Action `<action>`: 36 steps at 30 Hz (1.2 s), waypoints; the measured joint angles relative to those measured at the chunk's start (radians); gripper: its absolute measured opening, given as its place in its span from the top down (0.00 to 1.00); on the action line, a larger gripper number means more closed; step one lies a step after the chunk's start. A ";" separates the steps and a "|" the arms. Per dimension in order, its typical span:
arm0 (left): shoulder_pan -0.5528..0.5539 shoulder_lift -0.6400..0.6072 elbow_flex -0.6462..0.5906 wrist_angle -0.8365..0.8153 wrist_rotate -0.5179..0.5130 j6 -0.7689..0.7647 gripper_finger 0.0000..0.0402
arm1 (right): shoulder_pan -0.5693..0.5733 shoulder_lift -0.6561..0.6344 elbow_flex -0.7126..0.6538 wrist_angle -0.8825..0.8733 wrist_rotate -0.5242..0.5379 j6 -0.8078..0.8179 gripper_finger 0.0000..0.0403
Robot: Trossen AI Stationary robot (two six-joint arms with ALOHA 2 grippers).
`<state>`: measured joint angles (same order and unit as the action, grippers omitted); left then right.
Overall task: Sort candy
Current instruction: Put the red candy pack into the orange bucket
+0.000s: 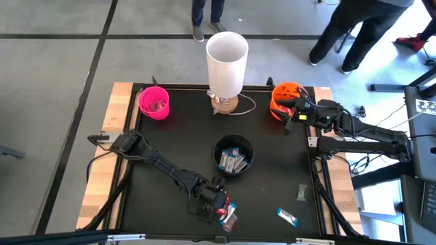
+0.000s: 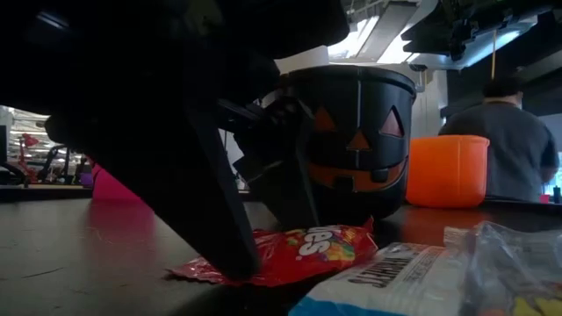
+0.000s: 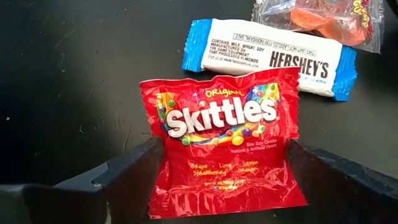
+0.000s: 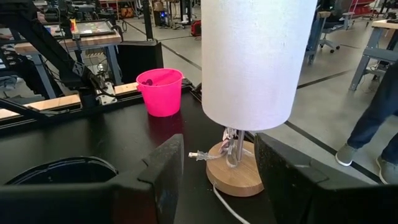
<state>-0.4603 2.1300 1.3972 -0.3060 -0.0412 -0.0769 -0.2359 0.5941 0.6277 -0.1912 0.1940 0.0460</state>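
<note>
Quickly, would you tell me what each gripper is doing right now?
Left gripper: open, straddling the red Skittles packet.
Right gripper: open, empty, near the orange pumpkin bucket.

Blk table top (image 1: 170,136) w/ wood edge strips L & R. White lamp (image 1: 227,58) w/ cylinder shade on round wood base at far edge, mid; cord looping beside base. Pink cup (image 1: 154,102) at far L corner, well apart from lamp. Orange pumpkin bucket (image 1: 283,99) at far R corner. Blk jack-o'-lantern bucket (image 1: 233,154) near table centre, orange face showing in low view. Grey floor w/ dark lines beyond. People standing past far edge: legs, shoes; one in grey top (image 2: 514,145) behind table.
</note>
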 joint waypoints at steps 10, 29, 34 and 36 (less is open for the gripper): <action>0.000 0.000 0.000 -0.030 -0.018 0.000 0.23 | 0.000 0.000 0.000 -0.007 -0.002 0.000 0.52; 0.000 -0.021 0.035 -0.080 -0.032 0.001 0.53 | 0.001 0.000 0.000 -0.023 -0.004 0.001 0.52; 0.002 -0.031 0.106 -0.145 -0.033 0.008 0.55 | 0.001 0.000 0.000 -0.023 -0.005 0.001 0.52; 0.003 -0.031 0.140 -0.196 -0.047 0.009 0.55 | 0.001 0.000 0.000 -0.023 -0.006 0.002 0.52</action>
<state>-0.4572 2.0987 1.5370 -0.5022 -0.0882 -0.0681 -0.2348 0.5945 0.6277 -0.2138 0.1880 0.0475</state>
